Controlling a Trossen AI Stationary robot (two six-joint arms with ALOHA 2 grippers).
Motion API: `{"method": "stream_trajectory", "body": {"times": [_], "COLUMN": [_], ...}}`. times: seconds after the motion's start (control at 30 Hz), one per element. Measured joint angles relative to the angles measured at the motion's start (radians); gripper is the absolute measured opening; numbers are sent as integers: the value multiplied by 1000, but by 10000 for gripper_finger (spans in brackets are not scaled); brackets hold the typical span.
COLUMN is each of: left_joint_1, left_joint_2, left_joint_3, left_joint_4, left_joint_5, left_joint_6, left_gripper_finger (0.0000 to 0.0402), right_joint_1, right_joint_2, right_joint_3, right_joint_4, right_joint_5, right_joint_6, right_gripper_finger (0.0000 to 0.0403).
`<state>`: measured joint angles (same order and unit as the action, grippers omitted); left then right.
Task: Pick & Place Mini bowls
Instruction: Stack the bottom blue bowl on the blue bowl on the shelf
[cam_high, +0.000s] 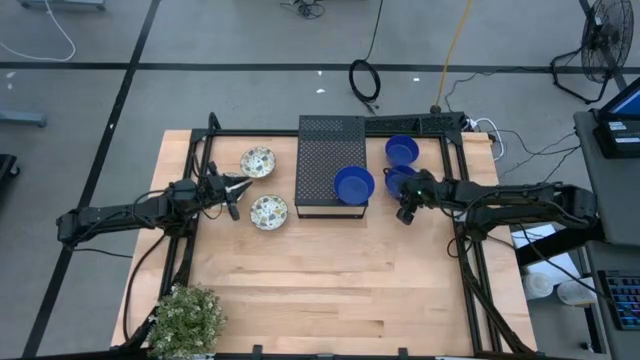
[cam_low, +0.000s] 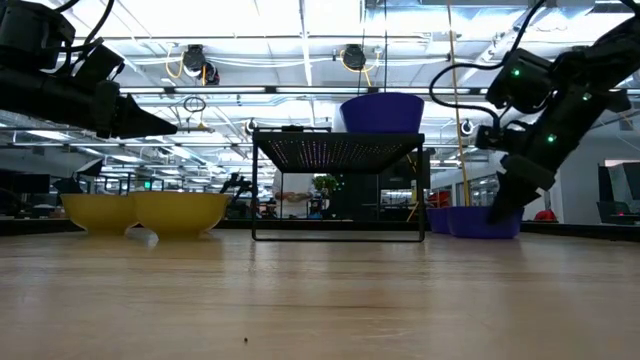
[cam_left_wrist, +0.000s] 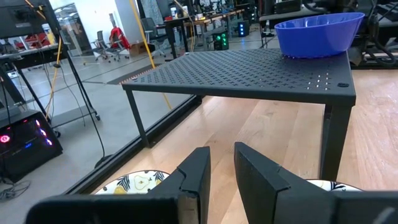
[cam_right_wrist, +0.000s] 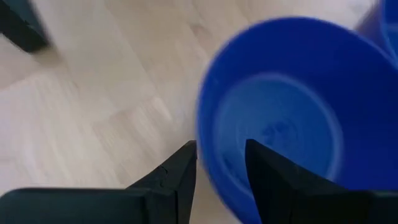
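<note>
High view: one blue bowl (cam_high: 353, 184) is seen on the black perforated box (cam_high: 325, 160); two blue bowls (cam_high: 401, 151) lie right of it, three patterned bowls (cam_high: 258, 161) left, on the worktop (cam_high: 330, 290).
Left wrist view: the left tool (cam_left_wrist: 221, 163) is held released between the patterned bowls.
Right wrist view: the right tool (cam_right_wrist: 221, 163) is held released at a blue bowl's rim (cam_right_wrist: 208, 149).

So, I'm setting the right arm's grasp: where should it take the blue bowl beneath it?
By the rim. The blue bowl sits upright, mouth open, so the right gripper likely does best from above, one finger inside the wall, one outside.
</note>
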<state>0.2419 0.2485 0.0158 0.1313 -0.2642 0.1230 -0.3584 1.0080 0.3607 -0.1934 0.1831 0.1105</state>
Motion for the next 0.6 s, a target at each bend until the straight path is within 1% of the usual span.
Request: {"method": "stream_trajectory", "body": {"times": [0.37,0.5,0.6], "left_joint_1": [0,0,0], "left_joint_2": [0,0,0], "left_joint_3": [0,0,0], "left_joint_4": [0,0,0], "left_joint_5": [0,0,0], "left_joint_6": [0,0,0], "left_gripper_finger": [77,77,77], "right_joint_1": [0,0,0], "right_joint_2": [0,0,0], "right_joint_3": [2,21,45], "right_joint_4": [-45,-49,-84], "right_joint_5": [-3,-4,-4], "right_joint_6": [53,57,96], "right_gripper_finger": [128,128,128]}}
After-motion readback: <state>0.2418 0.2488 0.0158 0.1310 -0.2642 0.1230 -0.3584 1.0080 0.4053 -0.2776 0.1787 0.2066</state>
